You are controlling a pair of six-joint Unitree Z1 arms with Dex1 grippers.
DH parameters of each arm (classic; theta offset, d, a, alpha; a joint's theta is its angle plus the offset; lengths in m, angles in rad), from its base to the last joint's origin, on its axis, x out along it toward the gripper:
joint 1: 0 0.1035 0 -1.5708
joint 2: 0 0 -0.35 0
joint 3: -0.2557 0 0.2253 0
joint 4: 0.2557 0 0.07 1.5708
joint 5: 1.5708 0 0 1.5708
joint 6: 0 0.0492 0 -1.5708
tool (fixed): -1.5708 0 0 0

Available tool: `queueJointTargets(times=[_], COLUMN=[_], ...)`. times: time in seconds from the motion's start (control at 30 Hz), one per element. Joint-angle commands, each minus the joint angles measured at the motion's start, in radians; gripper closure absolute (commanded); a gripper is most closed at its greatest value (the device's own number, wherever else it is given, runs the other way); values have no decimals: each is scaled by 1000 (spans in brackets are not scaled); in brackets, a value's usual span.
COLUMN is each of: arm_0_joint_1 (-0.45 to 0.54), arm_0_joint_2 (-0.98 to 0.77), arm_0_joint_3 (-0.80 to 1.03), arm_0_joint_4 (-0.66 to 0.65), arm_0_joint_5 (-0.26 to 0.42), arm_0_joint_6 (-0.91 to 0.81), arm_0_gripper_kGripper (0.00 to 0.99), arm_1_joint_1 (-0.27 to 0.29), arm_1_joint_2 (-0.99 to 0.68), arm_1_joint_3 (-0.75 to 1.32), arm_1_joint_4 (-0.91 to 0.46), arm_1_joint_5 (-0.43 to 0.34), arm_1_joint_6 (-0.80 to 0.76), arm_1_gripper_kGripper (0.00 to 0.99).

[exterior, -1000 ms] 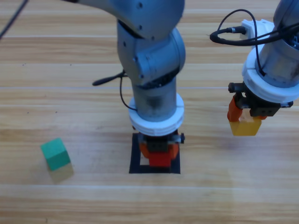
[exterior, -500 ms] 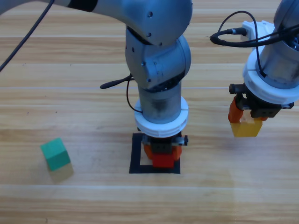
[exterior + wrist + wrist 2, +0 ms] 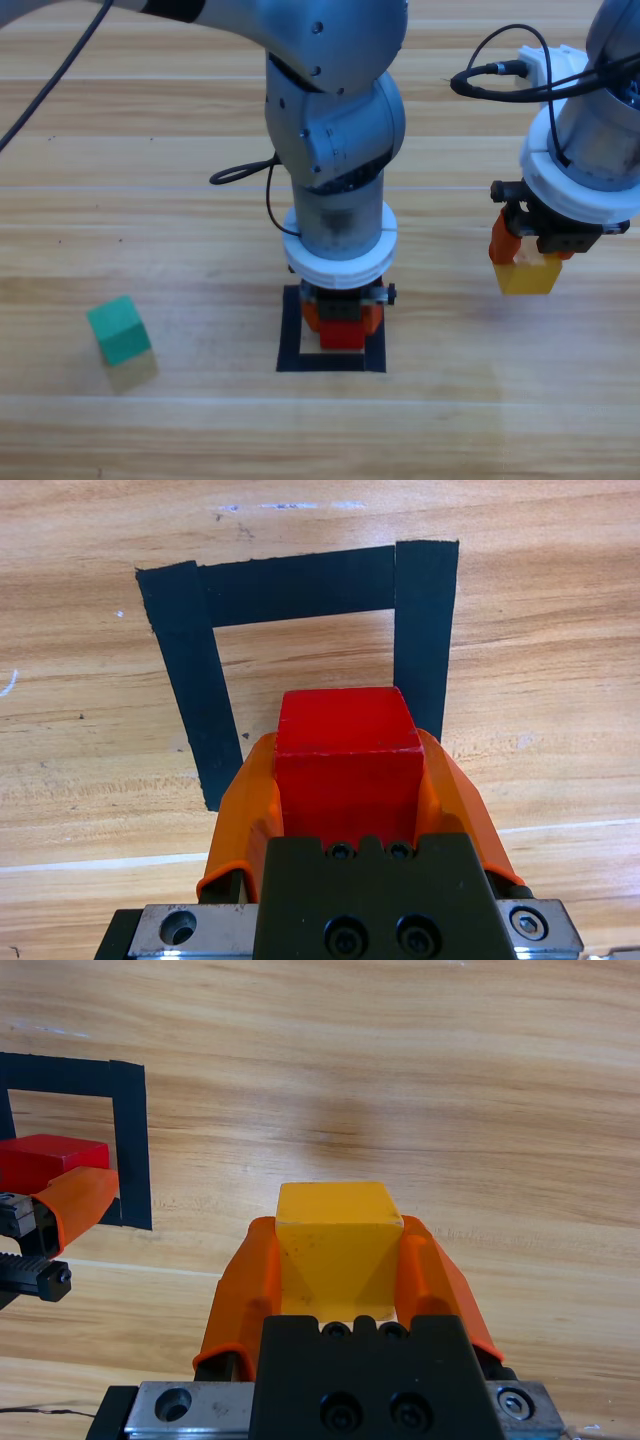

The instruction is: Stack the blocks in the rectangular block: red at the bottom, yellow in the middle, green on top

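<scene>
Far to your left, the green cube (image 3: 119, 329) sits alone on the wooden table (image 3: 150, 150), well apart from everything else. In the middle, your left gripper (image 3: 342, 318) points down over the black tape square (image 3: 290, 330), its jaws clamped on the red cube (image 3: 346, 750), which lies over the square's middle. Whether the cube touches the wood you cannot tell. Off to the right, your right gripper (image 3: 527, 262) holds the yellow cube (image 3: 528, 274) pinched between its jaws, well clear of the square
</scene>
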Motion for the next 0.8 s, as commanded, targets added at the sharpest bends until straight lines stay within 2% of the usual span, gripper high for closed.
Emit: queueJointTargets(times=[0.03, 0.8], arm_0_joint_1=[20, 28], arm_0_joint_2=[38, 59], arm_0_joint_3=[11, 27], arm_0_joint_4=[1, -3], arm_0_joint_5=[22, 31], arm_0_joint_6=[2, -4], arm_0_gripper_kGripper=[938, 938], arm_1_joint_1=[29, 29], arm_1_joint_2=[-37, -42], arm_1_joint_3=[30, 33], arm_1_joint_4=[9, 8], arm_1_joint_5=[-7, -13], arm_1_joint_6=[-5, -8], arm_1_gripper_kGripper=[990, 990])
